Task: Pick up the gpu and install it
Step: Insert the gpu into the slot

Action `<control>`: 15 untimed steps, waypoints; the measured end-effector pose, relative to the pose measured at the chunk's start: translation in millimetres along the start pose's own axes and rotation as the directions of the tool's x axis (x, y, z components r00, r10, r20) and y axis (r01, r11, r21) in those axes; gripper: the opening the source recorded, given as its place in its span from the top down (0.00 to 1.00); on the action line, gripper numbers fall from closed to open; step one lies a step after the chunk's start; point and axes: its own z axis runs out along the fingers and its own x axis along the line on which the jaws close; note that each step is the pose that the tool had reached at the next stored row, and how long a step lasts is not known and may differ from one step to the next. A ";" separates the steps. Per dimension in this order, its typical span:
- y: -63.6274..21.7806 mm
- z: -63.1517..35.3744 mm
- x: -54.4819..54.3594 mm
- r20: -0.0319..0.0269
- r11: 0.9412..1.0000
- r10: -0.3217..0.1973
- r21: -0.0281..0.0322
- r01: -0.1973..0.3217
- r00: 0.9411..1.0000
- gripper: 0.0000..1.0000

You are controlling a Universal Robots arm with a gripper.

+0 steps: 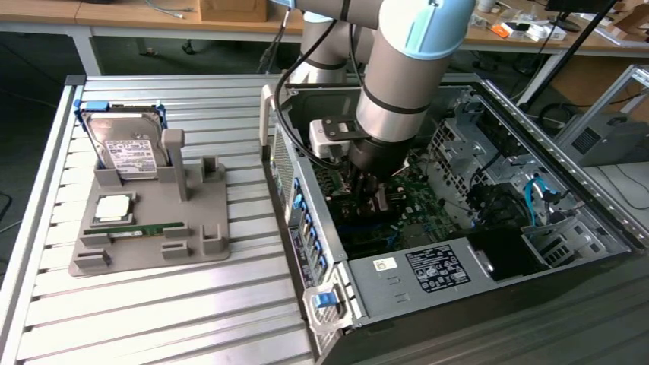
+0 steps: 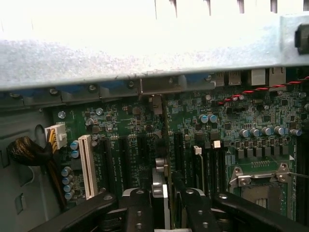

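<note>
Pickup looks done, seating seemingly unfinished: the black gripper [image 2: 166, 200] pinches the thin dark silvery-edged gpu card [image 2: 160, 181] edge-on above the green motherboard [image 2: 125, 121], inside the grey computer case [image 1: 568, 163] at three o'clock of the grey stand [image 1: 152, 251] in the exterior view

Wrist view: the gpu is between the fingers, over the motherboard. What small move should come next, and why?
Probably ease straight down a little. The gpu sits edge-on in the gripper, apparently lined up with a dark slot on the motherboard. Whether it is already seated I cannot tell.
</note>
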 end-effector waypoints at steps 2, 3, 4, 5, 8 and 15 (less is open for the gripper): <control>0.0 0.2 0.0 -0.001 1.000 0.000 0.000 0.000 1.000 0.73; 0.0 0.5 0.0 -0.001 1.000 0.000 0.000 0.000 1.000 0.73; 0.0 0.8 0.0 0.000 1.000 0.000 0.000 0.000 1.000 0.73; 0.1 0.9 0.0 -0.001 1.000 0.000 0.000 0.000 1.000 0.73; 0.1 1.3 0.0 -0.001 1.000 0.000 0.000 0.000 1.000 0.73; 0.2 3.3 0.2 -0.002 1.000 0.000 -0.001 0.000 1.000 0.73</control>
